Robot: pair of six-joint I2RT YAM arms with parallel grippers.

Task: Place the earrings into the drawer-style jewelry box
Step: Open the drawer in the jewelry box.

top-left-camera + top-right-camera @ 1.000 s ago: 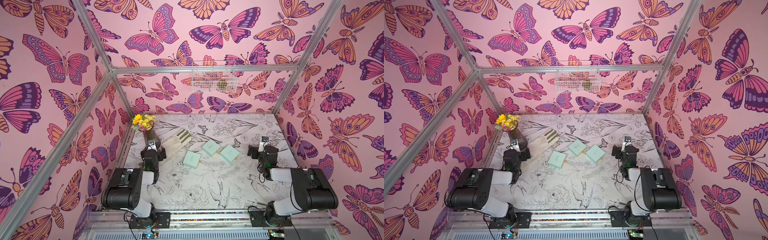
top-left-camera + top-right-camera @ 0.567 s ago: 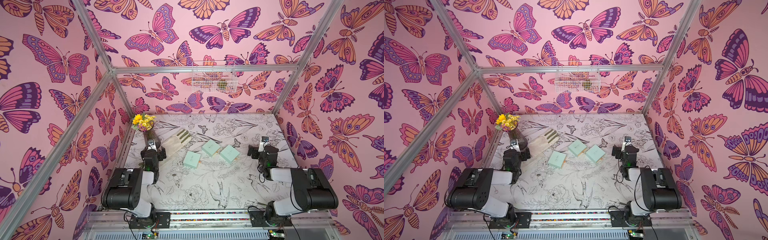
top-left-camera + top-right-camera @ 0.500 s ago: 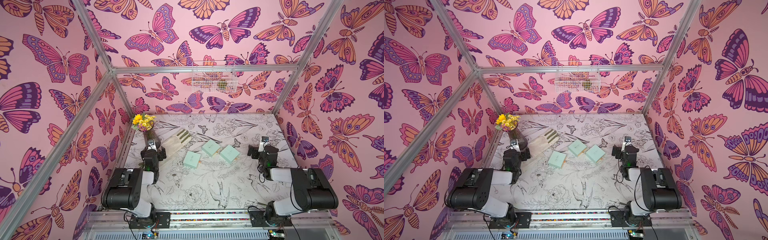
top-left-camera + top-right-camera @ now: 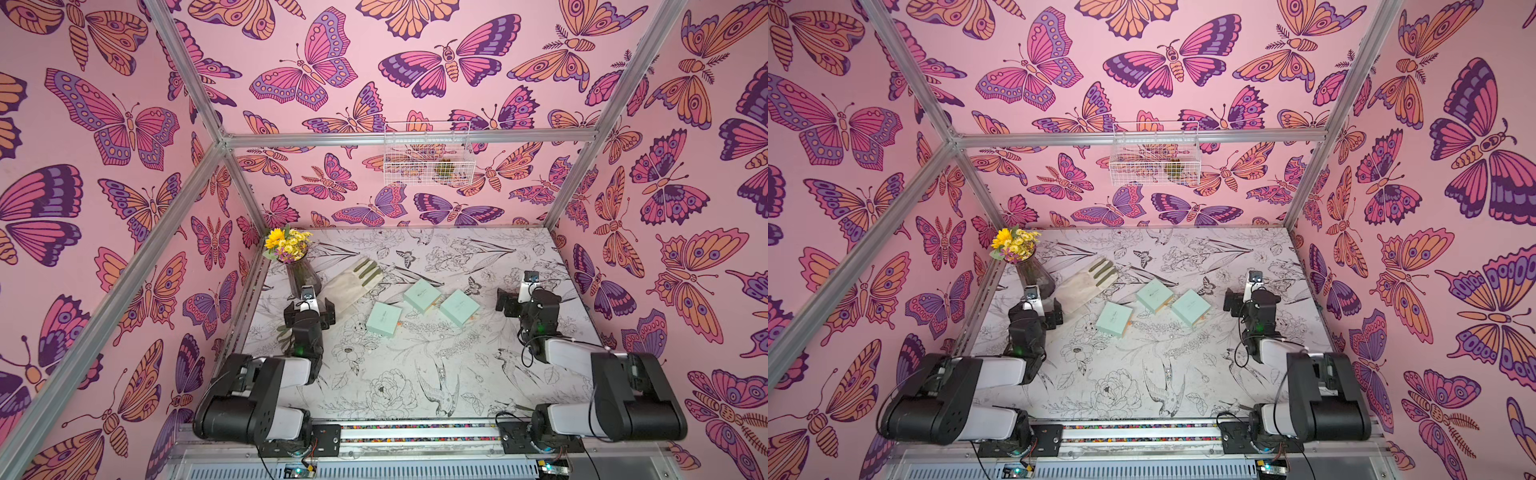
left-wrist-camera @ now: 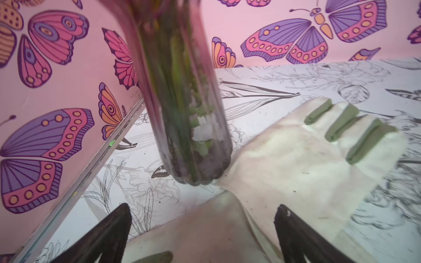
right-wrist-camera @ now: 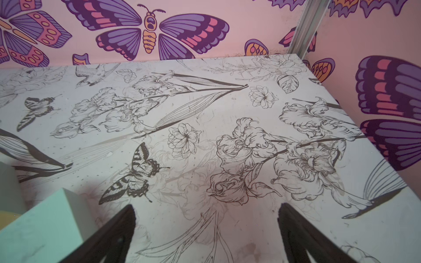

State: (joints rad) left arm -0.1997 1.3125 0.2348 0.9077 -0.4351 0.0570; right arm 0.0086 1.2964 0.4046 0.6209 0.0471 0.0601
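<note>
Moving: left tool, right tool

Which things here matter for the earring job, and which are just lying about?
Job: left mint box, middle mint box, right mint box; earrings not discernible.
Lying about: glove, vase of flowers, wire basket on the back wall.

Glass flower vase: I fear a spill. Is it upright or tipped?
Upright: the ribbed glass flower vase stands on its base, yellow flowers on top.
</note>
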